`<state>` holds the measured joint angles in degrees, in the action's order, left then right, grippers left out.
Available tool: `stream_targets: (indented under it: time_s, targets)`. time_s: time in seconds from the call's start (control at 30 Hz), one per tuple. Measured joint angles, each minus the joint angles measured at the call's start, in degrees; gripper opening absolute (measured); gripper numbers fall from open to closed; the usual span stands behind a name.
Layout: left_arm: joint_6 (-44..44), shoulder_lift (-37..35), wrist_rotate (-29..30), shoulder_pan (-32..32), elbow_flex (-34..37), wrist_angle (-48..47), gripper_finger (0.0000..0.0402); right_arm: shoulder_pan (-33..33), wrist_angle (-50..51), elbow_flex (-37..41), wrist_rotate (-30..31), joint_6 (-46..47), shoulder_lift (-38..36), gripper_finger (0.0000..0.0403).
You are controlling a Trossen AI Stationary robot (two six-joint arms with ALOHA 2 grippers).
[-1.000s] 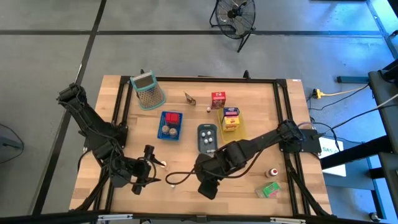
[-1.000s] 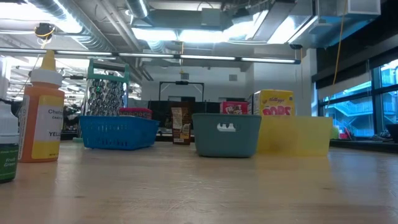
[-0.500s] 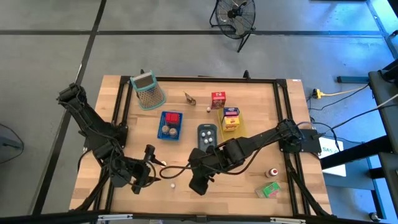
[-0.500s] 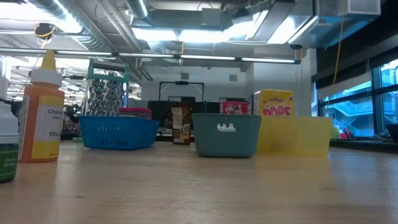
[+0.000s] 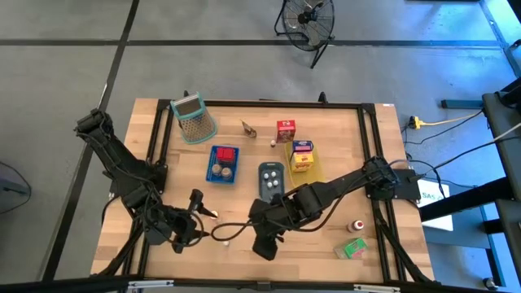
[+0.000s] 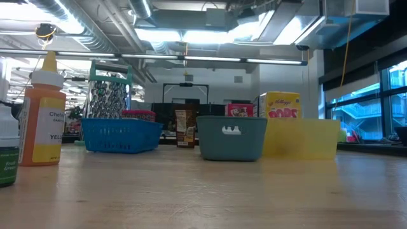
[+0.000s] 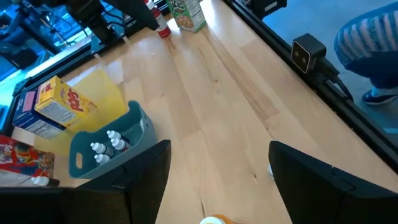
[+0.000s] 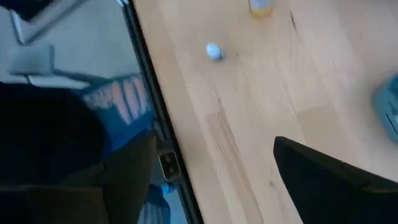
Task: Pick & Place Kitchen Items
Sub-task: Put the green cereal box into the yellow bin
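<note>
Progress partial: blue tray (image 5: 223, 163), grey-blue tray (image 5: 271, 181) and yellow tray (image 5: 303, 160) hold items. Right gripper (image 5: 262, 248) is spread, empty, small white-capped bottle standing between the two grippers. Left gripper (image 5: 181, 237) is spread, empty. Green carton (image 5: 353, 248) and red-capped bottle (image 5: 356, 225) wait well beyond the right gripper.

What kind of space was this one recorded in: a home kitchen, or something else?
Not a home kitchen; most likely a lab or industrial workshop. The wooden table stands on a bare concrete floor with a floor fan nearby, and the low view shows exposed ceiling ducts and strip lights.
</note>
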<state>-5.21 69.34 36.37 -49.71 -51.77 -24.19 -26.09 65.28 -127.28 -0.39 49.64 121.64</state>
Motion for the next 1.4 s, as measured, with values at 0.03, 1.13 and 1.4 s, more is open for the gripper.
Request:
stream_targets:
  time_s: [0.03,1.13,1.4]
  targets:
    - [0.4,0.0,0.01,0.0,0.0,0.0,0.0267,0.0,1.73,0.0,-0.28,-0.3,0.0,0.0329]
    - [-4.47,0.0,-0.06,0.72,0.0,-0.02,0.0265,-21.15,24.73,-1.77,5.4,-13.4,-11.49,0.0329]
    - [-5.14,0.0,-0.04,0.72,0.0,-0.02,0.0267,-23.84,24.73,-1.75,6.64,-14.12,-12.86,0.0329]
